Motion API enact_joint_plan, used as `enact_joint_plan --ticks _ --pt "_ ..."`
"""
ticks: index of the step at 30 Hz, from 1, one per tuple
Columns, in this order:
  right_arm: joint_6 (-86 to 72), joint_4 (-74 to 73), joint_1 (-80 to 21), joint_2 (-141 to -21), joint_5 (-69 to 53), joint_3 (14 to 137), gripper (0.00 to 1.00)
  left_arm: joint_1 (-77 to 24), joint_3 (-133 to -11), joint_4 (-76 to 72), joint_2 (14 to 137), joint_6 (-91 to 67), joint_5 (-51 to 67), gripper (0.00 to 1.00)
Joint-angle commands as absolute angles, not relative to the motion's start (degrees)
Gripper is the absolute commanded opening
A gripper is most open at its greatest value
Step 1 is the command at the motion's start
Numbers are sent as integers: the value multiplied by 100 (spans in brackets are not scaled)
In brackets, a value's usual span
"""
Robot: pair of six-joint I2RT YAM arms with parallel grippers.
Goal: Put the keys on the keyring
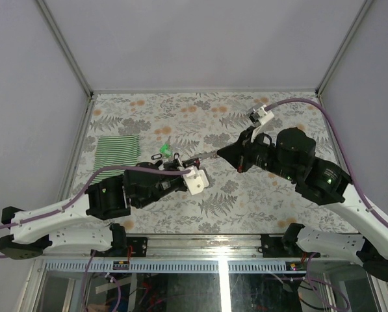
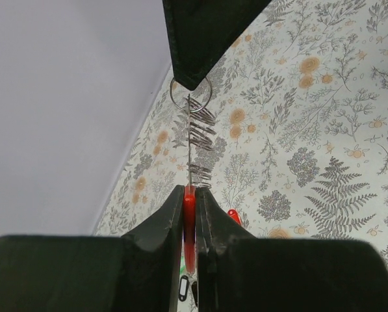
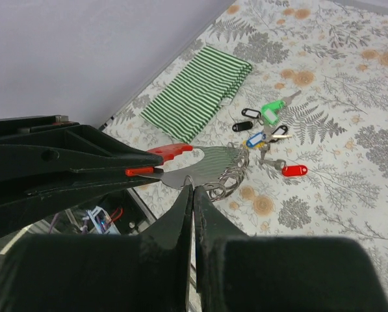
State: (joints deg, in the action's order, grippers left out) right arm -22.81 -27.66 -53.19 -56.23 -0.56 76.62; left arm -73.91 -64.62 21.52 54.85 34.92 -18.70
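Note:
My left gripper [image 2: 190, 190] is shut on the red handle [image 2: 190, 209] of a thin curved metal blade [image 3: 206, 164], held above the table. Several wire rings [image 3: 238, 173] hang stacked on that blade. My right gripper [image 3: 194, 187] meets the blade's edge and is shut on one keyring [image 2: 171, 99] there. In the top view the two grippers, left [image 1: 179, 164] and right [image 1: 219, 154], meet mid-table. The keys [image 3: 265, 153] lie in a loose cluster on the floral cloth below, with green [image 3: 271, 108], black [image 3: 243, 126], blue [image 3: 255, 139] and red [image 3: 294, 170] tags. Neither gripper touches them.
A folded green-and-white striped cloth [image 1: 116, 151] lies at the left side of the table, just left of the key cluster [image 1: 166, 151]. Grey walls and a metal frame [image 1: 90, 97] border the table on three sides.

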Motion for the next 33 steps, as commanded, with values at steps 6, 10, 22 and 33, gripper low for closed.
enact_joint_plan --ticks 6,10,22,33 --pt "-2710 -565 -5291 -5021 85 6640 0 -7498 -6392 1556 5502 3119 -1898 0" --pt "-2759 -272 -5295 -4852 202 6417 0 -7498 -6378 1513 5498 3087 -1958 0" --pt "-2983 453 -5293 -4606 322 5867 0 -7514 -6345 1468 5527 3029 -1798 0" --pt "-2929 17 -5298 -4884 84 6223 0 -7546 -6406 1468 5665 3003 -1979 0"
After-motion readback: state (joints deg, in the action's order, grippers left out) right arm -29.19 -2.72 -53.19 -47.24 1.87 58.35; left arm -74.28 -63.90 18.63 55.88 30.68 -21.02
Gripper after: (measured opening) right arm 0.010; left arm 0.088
